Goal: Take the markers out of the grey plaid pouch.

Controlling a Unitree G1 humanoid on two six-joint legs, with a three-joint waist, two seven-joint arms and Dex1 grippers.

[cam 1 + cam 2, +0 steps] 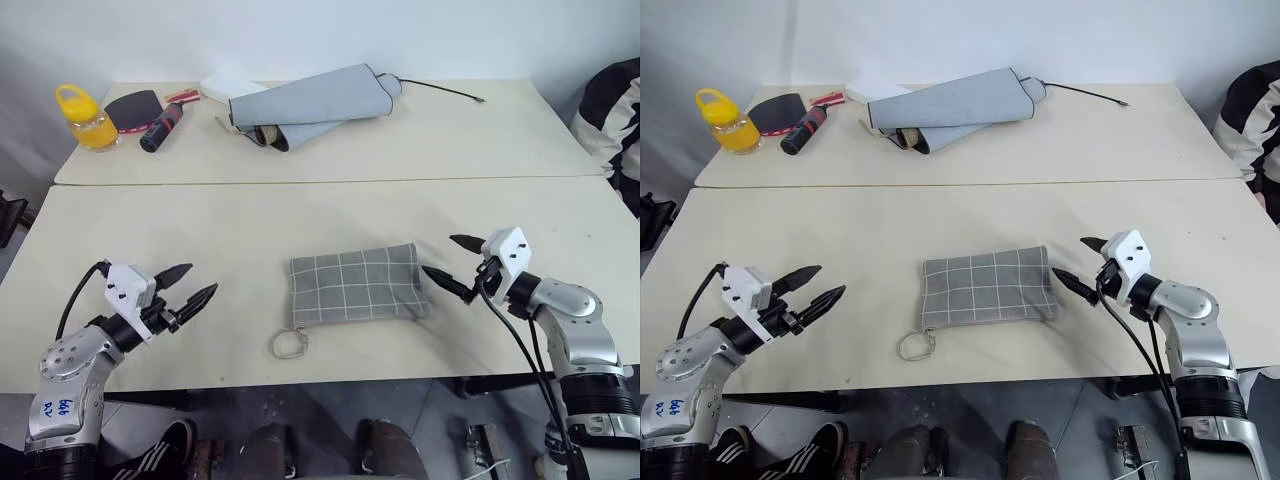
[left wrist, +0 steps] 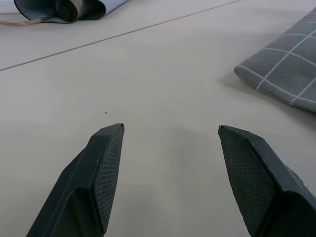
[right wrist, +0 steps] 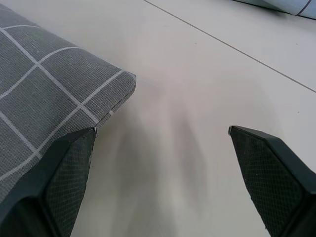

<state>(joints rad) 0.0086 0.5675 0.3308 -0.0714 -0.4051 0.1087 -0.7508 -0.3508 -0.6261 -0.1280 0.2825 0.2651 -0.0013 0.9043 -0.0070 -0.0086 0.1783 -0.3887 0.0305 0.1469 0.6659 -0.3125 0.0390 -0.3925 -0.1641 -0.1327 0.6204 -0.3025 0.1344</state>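
Note:
The grey plaid pouch (image 1: 357, 283) lies flat in the middle of the near table, its zip ring (image 1: 288, 344) at its front left corner. The markers are hidden. My left gripper (image 1: 192, 283) hovers open well to the left of the pouch, nothing between its fingers. My right gripper (image 1: 450, 262) stands open just off the pouch's right end, pointing at it, one fingertip (image 3: 74, 163) close beside the pouch's corner (image 3: 59, 89). The left wrist view catches the pouch's edge (image 2: 284, 74) off to one side.
On the far table lie a plain grey rolled fabric (image 1: 310, 105), a black-and-red handle-like object (image 1: 160, 127), a yellow jar (image 1: 88, 118), a black paddle (image 1: 133, 106) and a thin cable (image 1: 440, 90). A person's striped sleeve (image 1: 618, 110) shows at the right edge.

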